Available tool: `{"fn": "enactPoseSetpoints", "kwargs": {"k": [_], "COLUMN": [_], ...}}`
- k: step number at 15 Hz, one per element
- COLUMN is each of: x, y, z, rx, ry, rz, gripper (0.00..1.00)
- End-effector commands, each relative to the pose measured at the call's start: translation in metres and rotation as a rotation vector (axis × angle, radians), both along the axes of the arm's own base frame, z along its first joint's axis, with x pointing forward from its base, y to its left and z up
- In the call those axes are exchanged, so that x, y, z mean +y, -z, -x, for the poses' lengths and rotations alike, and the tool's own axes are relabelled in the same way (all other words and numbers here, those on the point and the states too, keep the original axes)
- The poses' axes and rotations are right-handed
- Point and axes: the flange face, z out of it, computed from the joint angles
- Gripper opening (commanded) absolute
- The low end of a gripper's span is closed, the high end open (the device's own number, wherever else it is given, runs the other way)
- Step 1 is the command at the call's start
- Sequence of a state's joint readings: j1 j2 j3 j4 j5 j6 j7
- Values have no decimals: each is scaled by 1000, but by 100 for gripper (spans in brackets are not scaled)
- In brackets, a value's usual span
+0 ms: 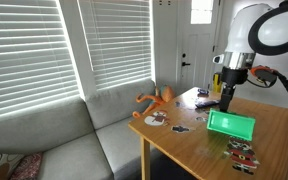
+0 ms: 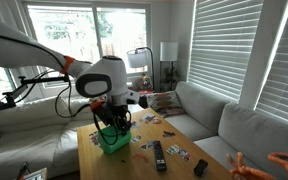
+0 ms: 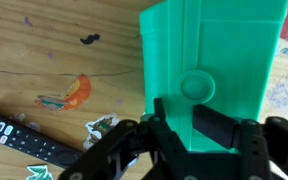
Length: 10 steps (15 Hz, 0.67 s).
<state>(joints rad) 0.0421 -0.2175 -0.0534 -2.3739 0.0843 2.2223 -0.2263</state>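
The wooden counter [image 1: 184, 140] stands in a living room, one long edge against a grey sofa [image 1: 54, 135]. Behind the sofa, white slatted blinds [image 1: 34, 50] cover the windows. A white door [image 1: 189, 50] shows at the back in an exterior view, and a floor lamp [image 2: 139, 60] stands by the far window in an exterior view.

A green plastic box [image 1: 231, 124] lies near the middle of the counter, away from the sofa edge. The gripper [image 3: 189, 125] hangs right over it, its jaws both outside the box, at its closed side. Whether they press on that side I cannot tell.

Small stickers [image 3: 72, 92] are scattered flat over the wood around the box. A black remote control [image 2: 160, 155] lies near the box, apart from it. An orange toy [image 1: 156, 99] rests at the counter's corner by the sofa, well apart from the box.
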Motion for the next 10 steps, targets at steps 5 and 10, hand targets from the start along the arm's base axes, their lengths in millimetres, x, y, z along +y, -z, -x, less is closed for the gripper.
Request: {"fn": "enactPoseSetpoints", "kwargs": {"k": [5, 10], "x": [4, 4], "y": [5, 5], "z": [-2, -1], "rx": [9, 9], "ry": [-15, -16], "rz": [0, 1], "gripper": [22, 59]}}
